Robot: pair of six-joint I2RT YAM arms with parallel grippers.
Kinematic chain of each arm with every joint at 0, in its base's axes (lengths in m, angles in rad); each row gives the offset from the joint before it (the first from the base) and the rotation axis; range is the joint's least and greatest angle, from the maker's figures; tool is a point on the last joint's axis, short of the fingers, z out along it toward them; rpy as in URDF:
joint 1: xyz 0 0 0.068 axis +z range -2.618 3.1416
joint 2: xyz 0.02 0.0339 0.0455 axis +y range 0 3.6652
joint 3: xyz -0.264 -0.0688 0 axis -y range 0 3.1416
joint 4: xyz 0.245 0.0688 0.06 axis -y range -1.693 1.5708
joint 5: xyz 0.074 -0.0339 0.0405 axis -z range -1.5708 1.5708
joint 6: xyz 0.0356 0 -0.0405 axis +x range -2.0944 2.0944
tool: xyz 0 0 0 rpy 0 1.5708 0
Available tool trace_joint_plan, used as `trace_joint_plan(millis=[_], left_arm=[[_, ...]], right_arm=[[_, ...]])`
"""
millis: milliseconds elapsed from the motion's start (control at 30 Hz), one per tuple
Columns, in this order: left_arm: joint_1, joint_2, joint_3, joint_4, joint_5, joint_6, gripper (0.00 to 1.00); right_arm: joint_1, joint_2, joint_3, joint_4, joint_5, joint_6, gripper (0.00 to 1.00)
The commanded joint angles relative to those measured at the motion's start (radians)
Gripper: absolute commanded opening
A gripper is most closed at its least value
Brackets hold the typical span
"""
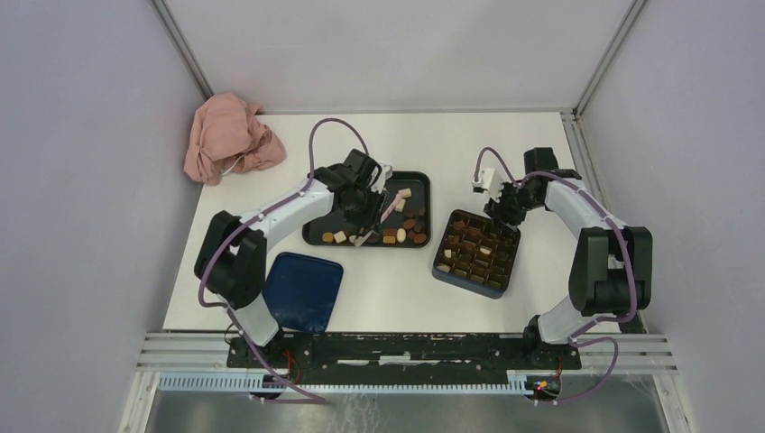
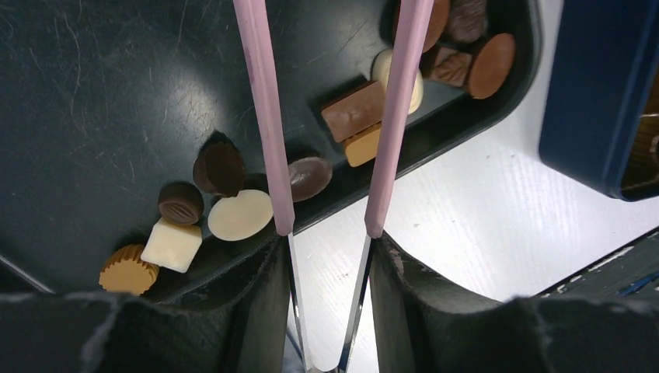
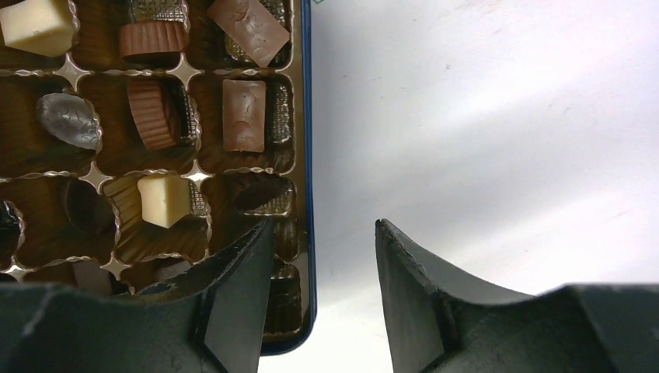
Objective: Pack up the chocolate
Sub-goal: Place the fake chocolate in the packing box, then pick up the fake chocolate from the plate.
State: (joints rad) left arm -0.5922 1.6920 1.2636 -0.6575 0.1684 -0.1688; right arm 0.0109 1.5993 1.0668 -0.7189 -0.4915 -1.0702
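Loose chocolate (image 1: 401, 230) in brown, tan and cream lies in a black tray (image 1: 329, 230). My left gripper (image 1: 365, 216) hovers over that tray, shut on the pink tongs (image 2: 264, 116). The tongs' two arms run out from between my fingers (image 2: 328, 241) across the pieces (image 2: 239, 215), and their tips are out of view at the top. The dark blue box (image 1: 476, 253) with a brown grid insert holds several pieces (image 3: 243, 114). My right gripper (image 3: 322, 225) is open and empty at the box's far rim (image 3: 309, 155), one finger over the cells and one over the table.
The box's blue lid (image 1: 302, 290) lies at the front left near the left arm's base. A crumpled pink cloth (image 1: 230, 137) sits at the back left corner. In the left wrist view the blue box wall (image 2: 598, 85) stands right of the tray (image 2: 93, 93).
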Motion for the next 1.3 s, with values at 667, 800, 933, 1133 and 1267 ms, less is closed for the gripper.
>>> trace_joint_plan(millis=[667,800,933,1133,1267], left_arm=[[-0.003,0.286,0.277,-0.173,0.016,0.053,0.43],[-0.005,0.310,0.301,-0.192,0.018,0.046,0.42],[-0.012,0.331,0.328,-0.208,0.026,0.043,0.42],[-0.022,0.378,0.368,-0.243,0.010,0.034,0.40],[-0.025,0.397,0.389,-0.272,-0.009,0.029,0.40]], right_arm=[[-0.005,-0.055,0.021,0.001,-0.041,-0.011,0.56],[-0.005,-0.052,0.023,-0.003,-0.043,-0.014,0.56],[-0.005,-0.055,0.023,-0.003,-0.044,-0.016,0.56],[-0.005,-0.053,0.023,-0.006,-0.042,-0.019,0.56],[-0.004,-0.055,0.024,-0.006,-0.045,-0.018,0.56]])
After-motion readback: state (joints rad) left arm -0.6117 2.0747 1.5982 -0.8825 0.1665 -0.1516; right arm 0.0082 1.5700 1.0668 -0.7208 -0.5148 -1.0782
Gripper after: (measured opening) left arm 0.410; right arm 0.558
